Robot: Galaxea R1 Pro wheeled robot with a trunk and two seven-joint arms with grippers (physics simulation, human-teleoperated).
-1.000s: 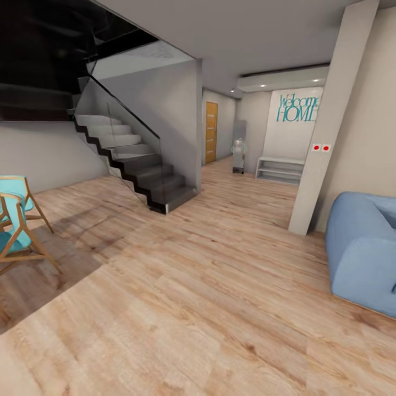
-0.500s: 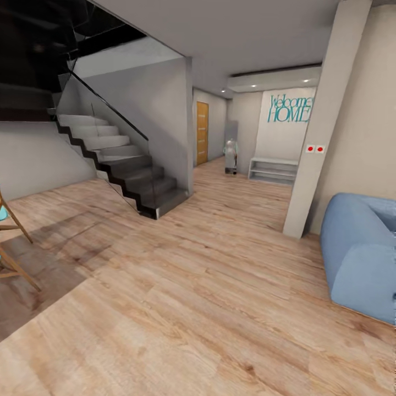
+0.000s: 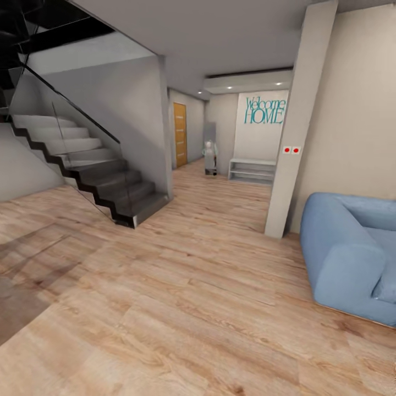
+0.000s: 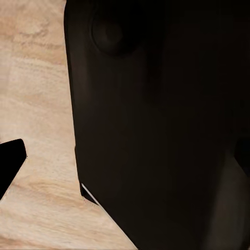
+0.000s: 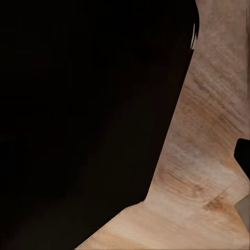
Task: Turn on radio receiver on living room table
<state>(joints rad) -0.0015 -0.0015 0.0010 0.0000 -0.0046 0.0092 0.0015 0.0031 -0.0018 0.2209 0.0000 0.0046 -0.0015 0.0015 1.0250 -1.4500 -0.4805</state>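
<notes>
Ahead: staircase (image 3: 104, 181), pillar (image 3: 294, 126), blue sofa (image 3: 352, 253) right; hand states unclear.

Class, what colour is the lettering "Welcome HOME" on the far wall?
Teal; the lettering shows best in the head view, on a pale wall.

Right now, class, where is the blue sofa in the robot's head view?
The blue sofa sits at the right edge of the head view on the wood floor, just right of the tall beige pillar and across from the staircase.
</notes>
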